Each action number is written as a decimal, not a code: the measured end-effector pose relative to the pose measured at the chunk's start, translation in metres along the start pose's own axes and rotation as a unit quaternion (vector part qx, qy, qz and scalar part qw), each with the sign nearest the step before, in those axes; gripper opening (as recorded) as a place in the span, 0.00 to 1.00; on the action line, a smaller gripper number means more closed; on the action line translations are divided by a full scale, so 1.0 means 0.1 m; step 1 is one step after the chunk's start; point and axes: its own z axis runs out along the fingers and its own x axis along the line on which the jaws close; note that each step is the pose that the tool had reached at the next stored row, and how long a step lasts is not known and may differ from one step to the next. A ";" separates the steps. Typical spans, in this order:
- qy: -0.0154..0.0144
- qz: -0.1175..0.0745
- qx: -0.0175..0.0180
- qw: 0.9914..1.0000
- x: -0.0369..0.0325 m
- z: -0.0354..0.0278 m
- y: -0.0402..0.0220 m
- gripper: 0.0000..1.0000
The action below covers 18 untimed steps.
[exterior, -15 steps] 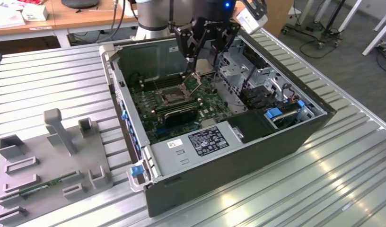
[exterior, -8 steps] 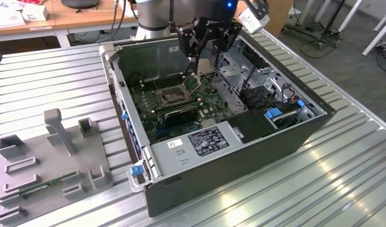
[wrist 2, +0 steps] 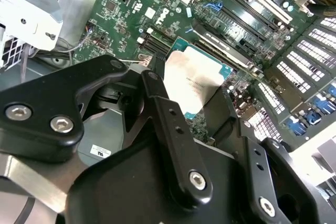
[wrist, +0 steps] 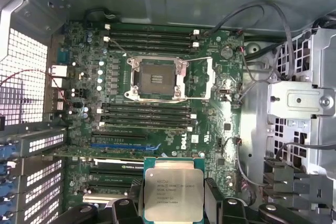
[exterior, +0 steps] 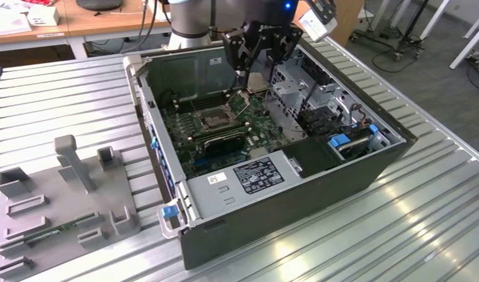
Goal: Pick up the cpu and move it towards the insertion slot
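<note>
Grey plastic holder (exterior: 63, 205) sits near the left end of the slatted bench (exterior: 59, 94) in the exterior view, with a green memory stick (exterior: 56, 232) lying in it. To its right stands the open computer case (exterior: 302, 176), with the green motherboard (exterior: 223, 126) on its floor.

The gripper (exterior: 253, 73) hangs over the far part of the case. Its fingers (wrist 2: 163, 108) pinch the cpu (wrist 2: 193, 80) by its two sides, and the chip is up in the air, not lying on anything. So the picking up looks done, and the step in hand seems to be carrying the cpu over to the insertion slot (exterior: 214, 119).

In the exterior view the slot lies to the left of the gripper, a little nearer the middle of the board. The next move calls for keeping the chip flat, lining its corners up with the square frame, and staying clear of the thin wire lever and the cables (wrist: 252, 19) by the case wall.

The first wrist view shows the chip and the insertion slot (wrist: 157, 80) together, well apart, with the black memory slots (wrist: 144, 116) between them, and the frame looks open. The second wrist view shows how the fingers hold the chip's edges. The exterior view shows part of the bench and the holder.
</note>
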 end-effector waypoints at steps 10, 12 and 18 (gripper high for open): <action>0.000 0.000 0.000 1.000 -0.060 0.000 -0.002 0.55; 0.000 0.000 0.000 1.000 -0.072 0.000 -0.002 0.55; 0.000 0.000 0.000 1.000 -0.112 0.000 -0.004 0.55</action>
